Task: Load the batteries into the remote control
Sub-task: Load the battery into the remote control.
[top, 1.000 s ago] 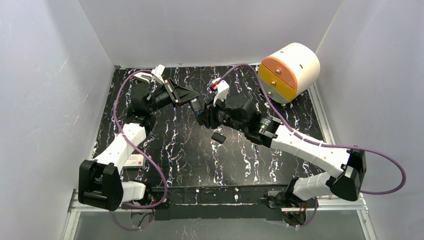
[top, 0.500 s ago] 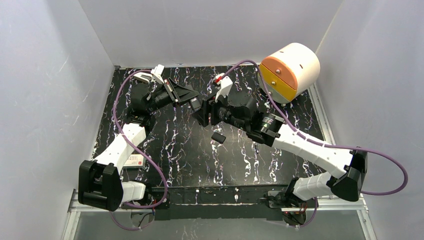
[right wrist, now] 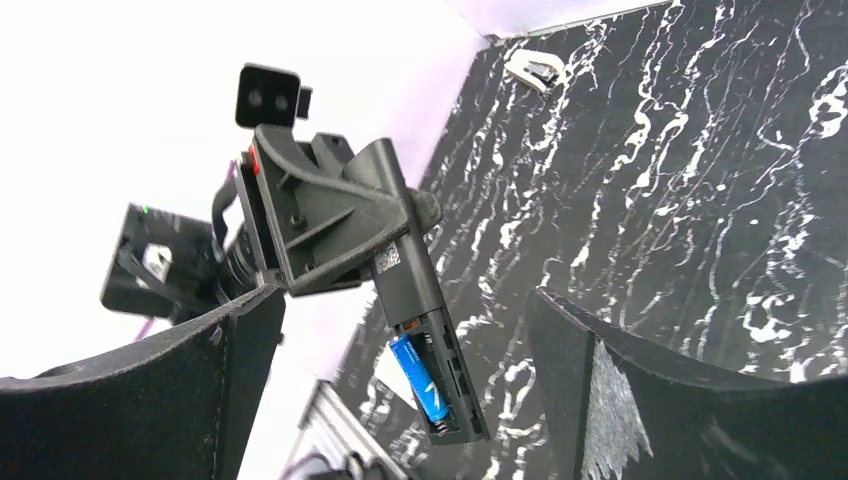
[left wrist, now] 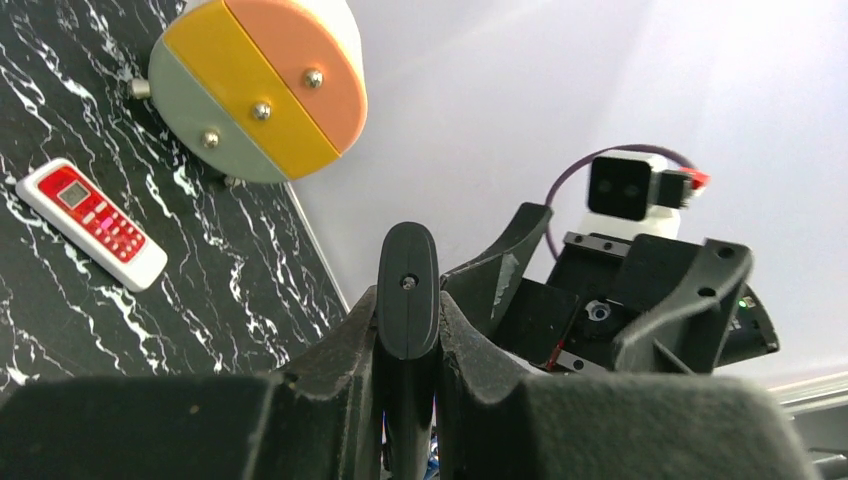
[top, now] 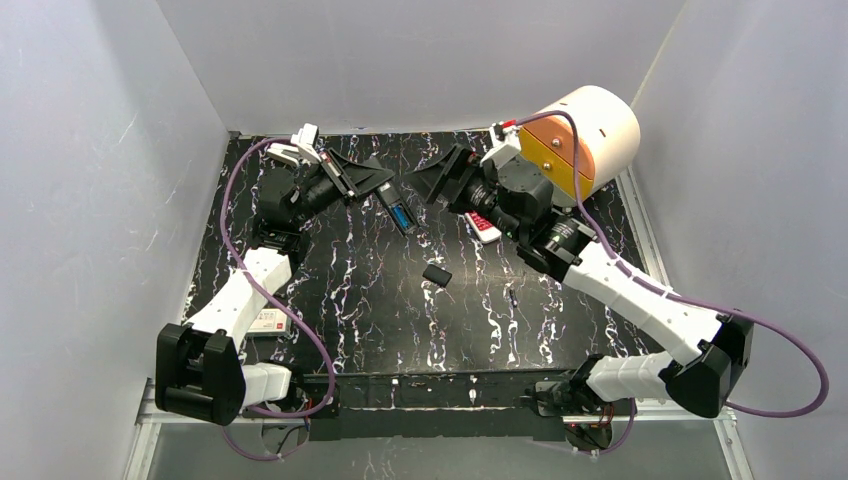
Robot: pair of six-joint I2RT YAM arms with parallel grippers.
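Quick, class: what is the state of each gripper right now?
Left gripper: shut on the slim black plastic remote control.
Right gripper: open, holding nothing.

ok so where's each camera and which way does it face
Top external: above, behind the arms, looking down on the table; both arms show.
Left wrist: faces the right gripper past the black remote its own fingers clamp.
Right wrist: faces back at that remote and blue battery, between its own open fingers.
Both wrist views share the remote.

open gap between remote (top: pixel 397 209) and right gripper (top: pixel 432 182)
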